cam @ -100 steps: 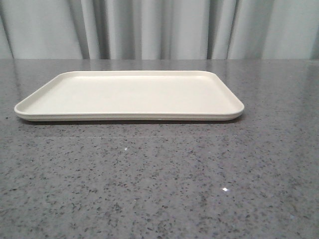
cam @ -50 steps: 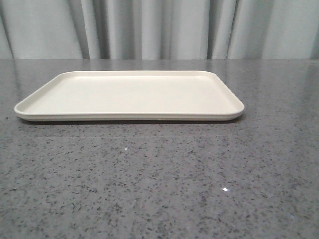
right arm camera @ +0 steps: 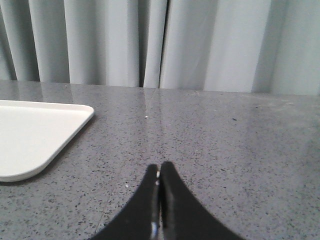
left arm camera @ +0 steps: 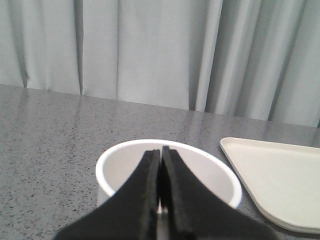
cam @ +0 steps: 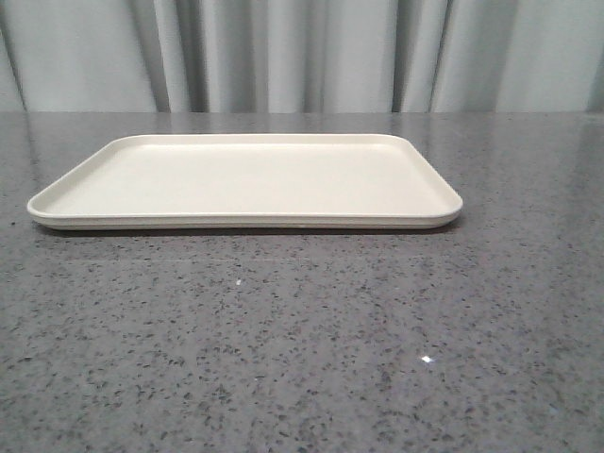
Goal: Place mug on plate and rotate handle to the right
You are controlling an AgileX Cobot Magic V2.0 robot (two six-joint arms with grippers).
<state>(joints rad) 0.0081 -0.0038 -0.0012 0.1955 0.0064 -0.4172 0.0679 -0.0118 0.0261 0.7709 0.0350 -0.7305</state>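
The cream plate (cam: 245, 221) lies flat on the grey table in the front view, with nothing on it. The white mug (left arm camera: 212, 175) stands upright on the table beside a corner of the plate (left arm camera: 280, 185), seen only in the left wrist view. Its handle and face are hidden. My left gripper (left arm camera: 161, 150) is shut, its black fingertips lined up over the mug's open mouth, covering the near rim. My right gripper (right arm camera: 159, 166) is shut with nothing in it, over bare table off the plate's (right arm camera: 35, 135) other end. Neither gripper shows in the front view.
The speckled grey table (cam: 302, 359) runs back to a pale pleated curtain (cam: 302, 57). Nothing else lies on the table in any view.
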